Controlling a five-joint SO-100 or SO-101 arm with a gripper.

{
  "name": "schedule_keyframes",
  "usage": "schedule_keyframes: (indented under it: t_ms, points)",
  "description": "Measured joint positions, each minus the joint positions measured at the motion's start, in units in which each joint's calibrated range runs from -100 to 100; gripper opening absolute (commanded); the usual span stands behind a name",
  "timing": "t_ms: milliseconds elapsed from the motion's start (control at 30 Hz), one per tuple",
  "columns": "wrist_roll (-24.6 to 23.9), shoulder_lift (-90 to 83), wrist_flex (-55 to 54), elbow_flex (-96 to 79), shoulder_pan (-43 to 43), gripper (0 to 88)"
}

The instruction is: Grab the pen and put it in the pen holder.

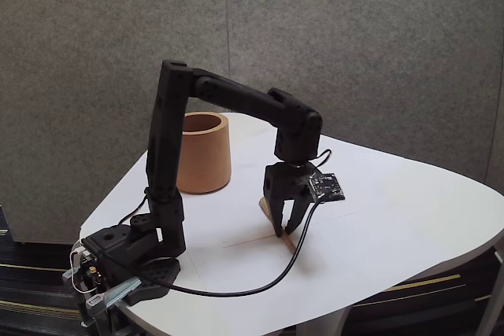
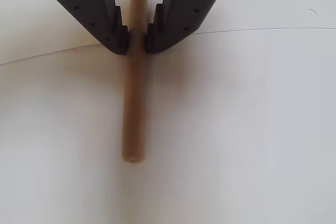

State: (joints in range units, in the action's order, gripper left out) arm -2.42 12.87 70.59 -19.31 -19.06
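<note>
The white surface [image 1: 409, 218] under me is smooth and matte, with rounded edges and plenty of bare room to the right in the fixed view. Behind it stands a grey, felt-like wall [image 1: 354, 37]. The pen holder [image 1: 204, 153], a thick-walled tan cylinder, stands upright behind my arm, well apart from my end effector [image 1: 284, 230]. A black cable [image 1: 260, 285] loops across the surface from my base toward my wrist. The pen [image 2: 135, 108], a thin straight wooden stick, lies on the surface. In the wrist view my end effector [image 2: 136, 40] pinches it, both black fingers pressed against its sides.
</note>
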Motion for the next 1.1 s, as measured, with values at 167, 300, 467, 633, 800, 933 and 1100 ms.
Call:
schedule_keyframes:
  t_ms: [167, 300, 467, 633, 800, 933, 1100]
  points:
    - [0.0, -0.25, 0.59, 0.0, 0.0, 0.7]
    - [-0.05, -2.29, 4.24, 2.26, -0.88, 0.7]
    - [-0.83, -10.5, 5.0, 10.02, -3.01, 0.7]
    - [-0.88, -19.14, 5.17, 16.25, -2.72, 0.7]
    - [1.71, -29.38, 5.08, 21.3, 5.14, 0.7]
    - [4.35, -36.41, 5.08, 22.02, 14.4, 0.6]
    - [9.23, -42.0, 5.08, 22.02, 24.53, 0.6]
